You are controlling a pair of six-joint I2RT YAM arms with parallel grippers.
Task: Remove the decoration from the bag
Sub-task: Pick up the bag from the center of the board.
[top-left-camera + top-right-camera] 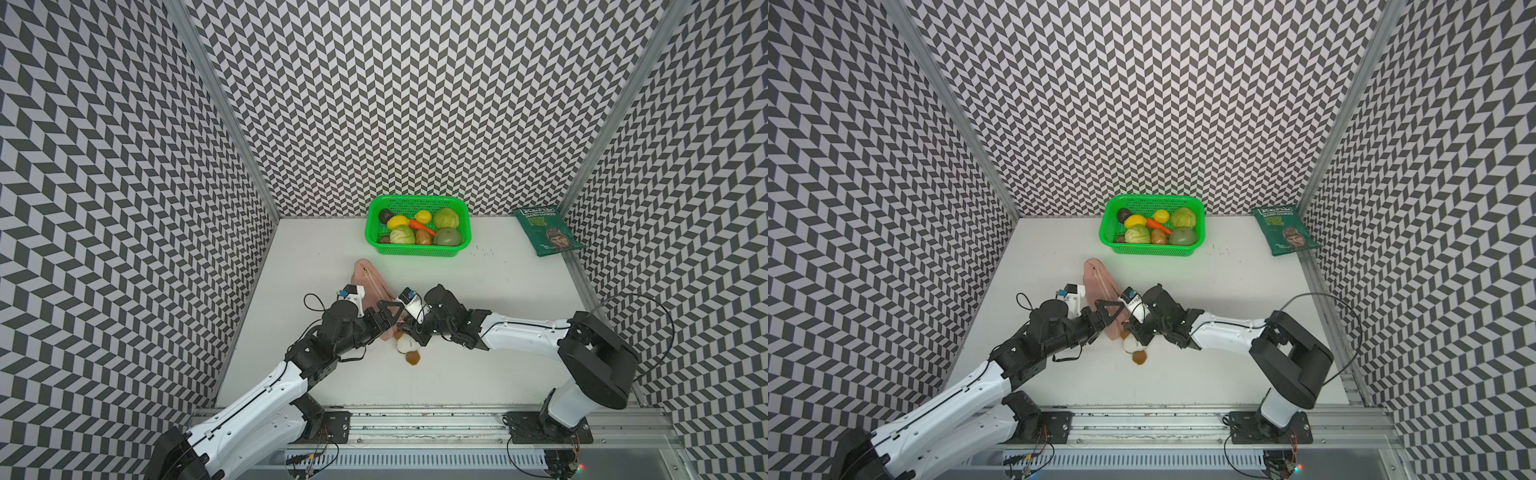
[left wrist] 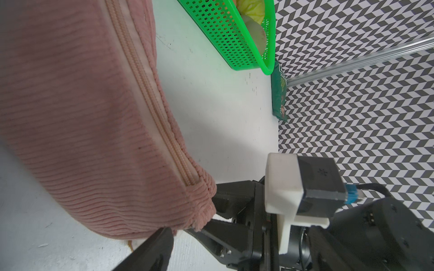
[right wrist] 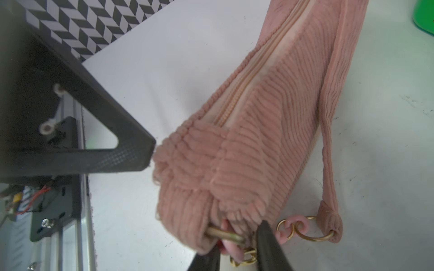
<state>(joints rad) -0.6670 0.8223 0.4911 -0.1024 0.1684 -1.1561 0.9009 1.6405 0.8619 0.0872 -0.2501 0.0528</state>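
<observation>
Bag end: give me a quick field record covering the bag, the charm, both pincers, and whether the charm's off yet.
bag: pink, lying on the table, zip shut
charm: on the table at the bag's near end; off or not, cannot tell
left pincer: open wide, astride the bag's near end
right pincer: jaws slightly apart, metal clasp between them
far side: green basket, crisp packet

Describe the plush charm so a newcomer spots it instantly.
On the white table, find the pink corduroy pouch near the middle. At its near end lies a small plush animal. It alone is white with brown patches; the toy vegetables sit in the green basket.
</observation>
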